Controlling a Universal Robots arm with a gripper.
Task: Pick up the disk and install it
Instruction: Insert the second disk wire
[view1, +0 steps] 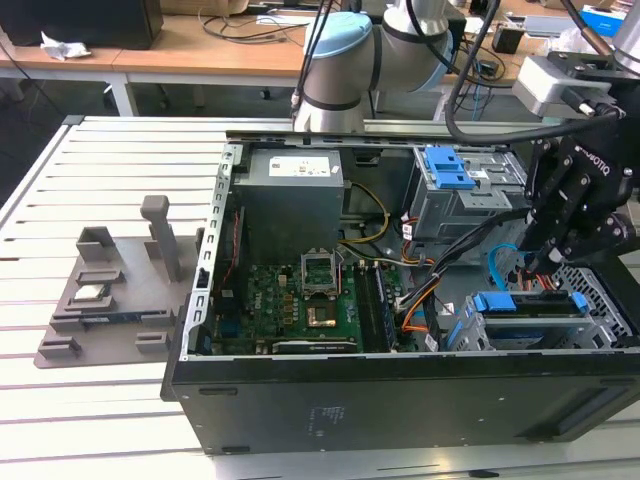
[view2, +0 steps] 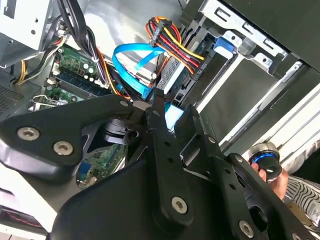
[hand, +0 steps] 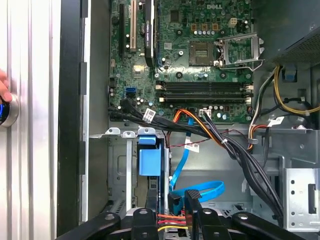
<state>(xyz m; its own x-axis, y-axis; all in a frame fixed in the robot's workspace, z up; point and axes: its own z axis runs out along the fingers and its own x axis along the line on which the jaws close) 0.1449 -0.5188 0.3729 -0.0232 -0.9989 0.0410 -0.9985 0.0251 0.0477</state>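
In the exterior view the black gripper (view1: 535, 262) hangs inside the open computer case (view1: 400, 390), over the drive bays at the case's 4 o'clock corner. The disk (view1: 530, 312) lies flat in the lower bay, its blue frame showing at both ends. It is just beneath the fingertips, at about 6 o'clock from them, and I cannot tell whether they touch it.

In the first wrist view the two fingers (hand: 150, 220) stand apart with a gap between them, through which red and yellow wires show. They clamp nothing. The disk's blue frame (hand: 150, 160) sits in the metal bay close ahead of the gripper (hand: 171, 212). In the second wrist view the gripper (view2: 172, 112) is near a looped blue ribbon cable (view2: 132, 62).

From the disk, in the exterior view, the green motherboard (view1: 300, 300) lies at 9 o'clock. The upper drive cage with its blue latch (view1: 447, 168) lies at 11 o'clock. A grey fixture (view1: 110, 290) sits on the slatted table (view1: 90, 420), well outside the case at 9 o'clock. In the first wrist view a person's hand (hand: 4, 90) rests at a round blue-lit button (hand: 6, 112) on the table.
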